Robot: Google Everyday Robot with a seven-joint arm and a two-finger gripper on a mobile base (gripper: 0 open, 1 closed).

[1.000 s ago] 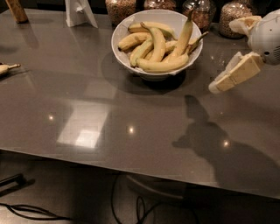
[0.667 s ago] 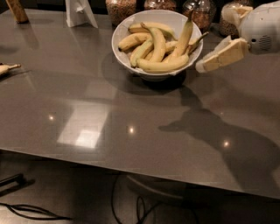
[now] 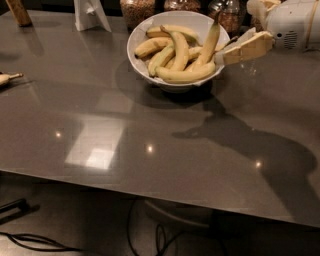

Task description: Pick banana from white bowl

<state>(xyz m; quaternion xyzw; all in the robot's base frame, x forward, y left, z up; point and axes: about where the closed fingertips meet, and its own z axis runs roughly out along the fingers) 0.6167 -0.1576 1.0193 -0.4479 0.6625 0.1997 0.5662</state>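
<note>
Banana (image 3: pixel 209 44): in white bowl (image 3: pixel 134 46), against its right rim.
Long axis: steep, stem uppermost.
Gripper (image 3: pixel 226 56): at the bowl's right rim, banana just to its left.
Gripper state: open.

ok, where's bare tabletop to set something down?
Bare: the whole front of the table, from the white bowl to the near edge, and the left stretch between bowl and the small item at the left edge. Crowded: jars along the back; the hand at the bowl's right rim, by the banana.
</note>
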